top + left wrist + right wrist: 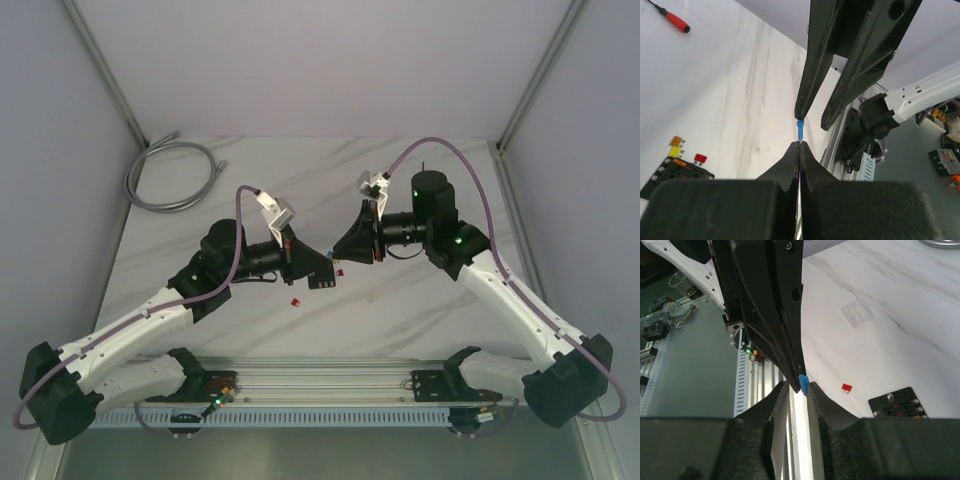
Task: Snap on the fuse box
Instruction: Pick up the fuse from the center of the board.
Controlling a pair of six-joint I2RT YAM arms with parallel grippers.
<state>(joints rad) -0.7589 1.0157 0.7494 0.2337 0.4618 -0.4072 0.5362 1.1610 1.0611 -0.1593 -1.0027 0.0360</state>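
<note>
The fuse box (pixel 322 283) is a flat black block lying on the marble table, just below the spot where both grippers meet; it also shows in the wrist views (pixel 677 172) (pixel 897 404). My left gripper (pixel 800 143) (pixel 322 264) is shut on a small blue fuse (pixel 800 130) that sticks out of its tips. My right gripper (pixel 797 385) (pixel 340 252) faces it tip to tip, open with a narrow gap. The blue fuse (pixel 803 383) sits in that gap against one finger.
Loose orange (pixel 676 141), yellow (pixel 675 151) and red (pixel 700 159) fuses lie beside the box. Another red fuse (pixel 846 388) lies on the table. A red-handled screwdriver (pixel 672 19), a clear plastic piece (pixel 857 314) and a coiled grey cable (pixel 170 175) lie farther off.
</note>
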